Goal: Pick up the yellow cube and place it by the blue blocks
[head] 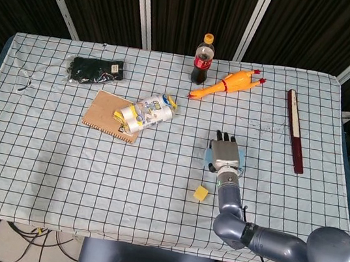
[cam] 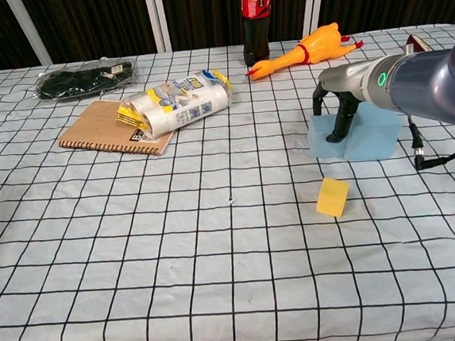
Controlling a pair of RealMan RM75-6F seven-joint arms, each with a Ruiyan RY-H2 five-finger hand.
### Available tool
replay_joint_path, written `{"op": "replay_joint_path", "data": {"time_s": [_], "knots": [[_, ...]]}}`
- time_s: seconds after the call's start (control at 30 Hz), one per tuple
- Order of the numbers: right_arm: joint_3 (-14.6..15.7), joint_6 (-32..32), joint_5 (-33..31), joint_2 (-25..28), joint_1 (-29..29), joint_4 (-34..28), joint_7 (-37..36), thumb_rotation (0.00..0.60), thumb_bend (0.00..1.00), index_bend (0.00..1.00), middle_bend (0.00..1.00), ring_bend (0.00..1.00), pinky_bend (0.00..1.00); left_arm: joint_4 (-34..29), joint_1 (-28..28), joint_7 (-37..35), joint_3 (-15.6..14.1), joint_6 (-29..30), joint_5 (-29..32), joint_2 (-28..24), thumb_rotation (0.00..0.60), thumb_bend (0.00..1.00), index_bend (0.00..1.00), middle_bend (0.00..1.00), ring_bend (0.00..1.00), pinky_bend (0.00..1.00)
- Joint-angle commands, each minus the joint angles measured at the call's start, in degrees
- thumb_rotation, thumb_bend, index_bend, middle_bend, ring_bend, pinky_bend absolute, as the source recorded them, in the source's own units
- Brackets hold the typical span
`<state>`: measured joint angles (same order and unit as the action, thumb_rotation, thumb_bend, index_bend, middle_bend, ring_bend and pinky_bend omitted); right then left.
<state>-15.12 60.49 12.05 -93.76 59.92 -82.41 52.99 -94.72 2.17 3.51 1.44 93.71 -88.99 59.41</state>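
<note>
The yellow cube (head: 200, 193) (cam: 332, 197) lies free on the checked cloth, a little nearer the front edge than the light blue blocks (head: 241, 159) (cam: 368, 138). My right hand (head: 224, 153) (cam: 335, 109) hangs over the blue blocks, its dark fingers (cam: 333, 125) pointing down, the thumb in front of the left block and the others behind it. It holds nothing. From above the hand covers most of the blocks. The cube sits about one hand's length from the fingers. My left hand just shows at the far left edge of the view from above.
A cola bottle (head: 203, 59) and a rubber chicken (head: 228, 84) stand at the back. A brown notebook (head: 102, 110) with a wrapped roll pack (head: 146, 113) lies left of centre, a black bag (head: 96, 70) beyond it. A dark red stick (head: 296, 129) lies at the right.
</note>
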Motion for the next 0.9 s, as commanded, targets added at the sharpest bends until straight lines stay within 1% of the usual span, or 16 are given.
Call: {"op": "replay_joint_path", "data": {"time_s": [0.03,0.53,0.67,0.9], "knots": [[0.0,0.0,0.1,0.0,0.0,-0.1,-0.1,0.600,0.29,0.31,0.00,0.00,0.09,0.0,0.0,0.0,0.0,0.0,0.0,0.0,0.600,0.04,0.17,0.06,0.00,0.00],[0.3,0.0,0.0,0.3,0.2,-0.8,0.1,0.600,0.29,0.24,0.00,0.00,0.09,0.0,0.0,0.2,0.1,0.0,0.1,0.1,0.600,0.04,0.17,0.06,0.00,0.00],[0.3,0.1,0.0,0.5,0.2,-1.2,0.0,0.600,0.29,0.21,0.00,0.00,0.09,0.1,0.0,0.3,0.1,0.0,0.2,0.1,0.600,0.04,0.17,0.06,0.00,0.00],[-0.6,1.3,2.2,2.1,-0.2,-4.3,-1.8,0.600,0.28,0.20,0.00,0.00,0.09,0.0,0.1,0.5,0.2,0.0,0.4,0.1,0.600,0.04,0.17,0.06,0.00,0.00]]}}
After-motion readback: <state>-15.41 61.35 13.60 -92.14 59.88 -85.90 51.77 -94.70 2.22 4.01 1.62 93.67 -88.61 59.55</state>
